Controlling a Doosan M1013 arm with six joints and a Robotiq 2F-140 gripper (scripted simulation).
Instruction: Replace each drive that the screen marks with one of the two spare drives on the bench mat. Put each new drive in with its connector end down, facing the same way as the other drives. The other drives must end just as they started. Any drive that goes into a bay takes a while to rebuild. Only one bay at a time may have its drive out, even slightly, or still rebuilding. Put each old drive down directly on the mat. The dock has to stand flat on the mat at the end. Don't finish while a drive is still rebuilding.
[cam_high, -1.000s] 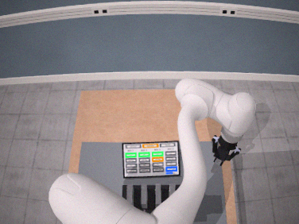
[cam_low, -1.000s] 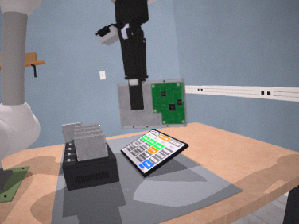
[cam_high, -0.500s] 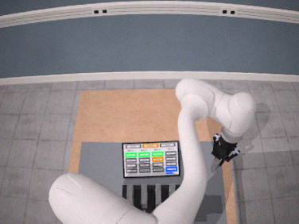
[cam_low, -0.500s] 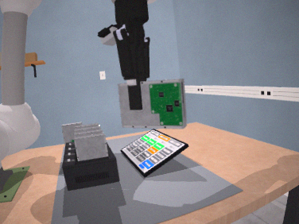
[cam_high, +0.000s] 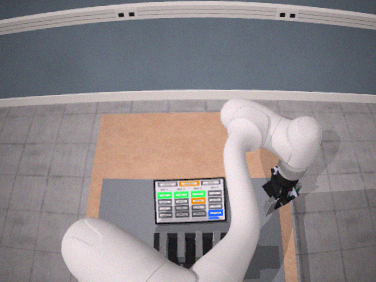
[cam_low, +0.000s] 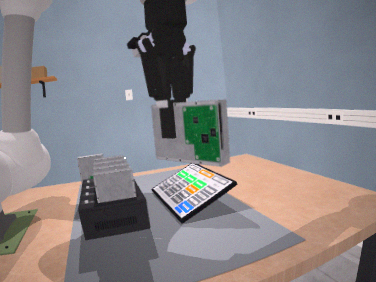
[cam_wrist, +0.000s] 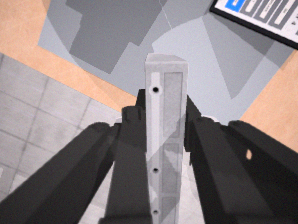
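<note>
We have the gripper (cam_high: 284, 192) (cam_low: 172, 97) (cam_wrist: 161, 102) pinching a drive (cam_low: 192, 132) (cam_wrist: 166, 125) in the air, near the tabletop's right edge in the top view. The drive's green board shows in the exterior view. Our dock (cam_low: 116, 220), holding several other drives (cam_low: 115, 182), stands on the mat (cam_high: 125, 202) (cam_low: 235, 235) (cam_wrist: 220, 65), beside the screen (cam_high: 190, 201) (cam_low: 194, 191) (cam_wrist: 265, 17). The mat reaches near the tabletop's front edge in the exterior view.

Raised drive (cam_high: 270, 206) (cam_low: 201, 137) (cam_wrist: 167, 115) turned slightly, more of its narrow end showing, exterior view.
</note>
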